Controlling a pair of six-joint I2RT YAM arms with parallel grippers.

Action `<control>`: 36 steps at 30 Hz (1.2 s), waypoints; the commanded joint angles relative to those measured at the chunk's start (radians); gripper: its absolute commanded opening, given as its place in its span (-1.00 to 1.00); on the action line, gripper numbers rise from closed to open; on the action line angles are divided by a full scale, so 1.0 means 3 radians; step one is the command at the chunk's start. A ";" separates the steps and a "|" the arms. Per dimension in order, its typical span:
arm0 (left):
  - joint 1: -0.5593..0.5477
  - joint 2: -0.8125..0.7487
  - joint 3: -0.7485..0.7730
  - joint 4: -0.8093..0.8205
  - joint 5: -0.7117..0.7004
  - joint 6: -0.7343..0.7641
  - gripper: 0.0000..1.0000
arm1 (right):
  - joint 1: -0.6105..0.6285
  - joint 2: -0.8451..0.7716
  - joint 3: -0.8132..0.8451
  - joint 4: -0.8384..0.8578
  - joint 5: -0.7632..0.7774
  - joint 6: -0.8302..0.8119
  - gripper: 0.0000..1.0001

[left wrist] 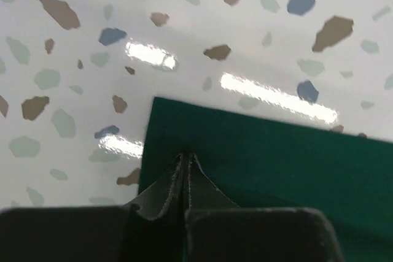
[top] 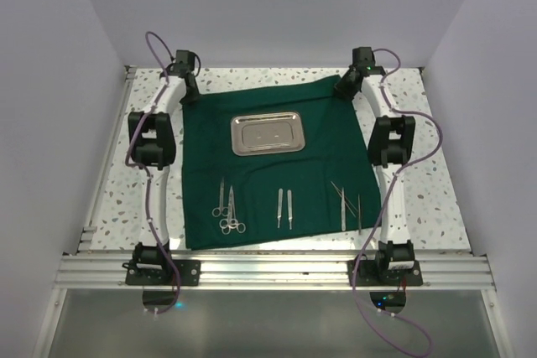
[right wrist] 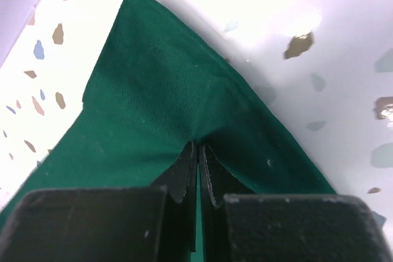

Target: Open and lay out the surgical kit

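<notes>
The dark green cloth [top: 268, 173] lies spread out on the speckled table. The shiny steel tray [top: 267, 134] sits on its far middle. Ring-handled scissors [top: 226, 207] lie front left, two slim instruments [top: 284, 207] front middle, and tweezers [top: 348, 204] front right. My left gripper [top: 191, 92] is at the cloth's far left corner, and its fingers [left wrist: 175, 182] are shut on the cloth [left wrist: 276, 157]. My right gripper [top: 344, 88] is at the far right corner, and its fingers [right wrist: 184, 173] are shut on a raised fold of cloth [right wrist: 153, 90].
The white enclosure walls stand close behind and beside the table. A metal rail [top: 268, 270] runs along the near edge between the arm bases. Bare speckled tabletop [top: 126, 199] shows left and right of the cloth.
</notes>
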 commanded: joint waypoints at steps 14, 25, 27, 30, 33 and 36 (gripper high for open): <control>0.0163 -0.0179 0.0051 0.0925 0.0379 -0.0065 0.92 | -0.0358 -0.0147 -0.0554 0.0388 0.0054 0.0121 0.65; -0.0123 -0.0973 -0.0506 0.1192 0.0772 0.0237 0.97 | -0.0204 -0.1215 -0.1117 0.0710 -0.0069 -0.0058 0.70; -0.0174 -0.0891 -0.0562 0.1146 0.0905 0.0201 0.96 | -0.0097 -0.1461 -0.1321 0.0720 -0.0059 -0.0083 0.70; -0.0220 -0.0702 -0.0522 0.1069 0.0956 0.0155 0.93 | 0.0025 -0.1661 -0.1663 0.0833 -0.0079 -0.0063 0.71; -0.0241 -0.0518 -0.0481 0.1043 0.0972 0.0094 0.89 | 0.0067 -0.1579 -0.1766 0.0823 -0.0115 -0.0022 0.70; -0.0251 -0.0405 -0.0455 0.1048 0.0936 0.0058 0.88 | 0.0097 -0.1350 -0.1731 0.0823 -0.0186 0.0029 0.68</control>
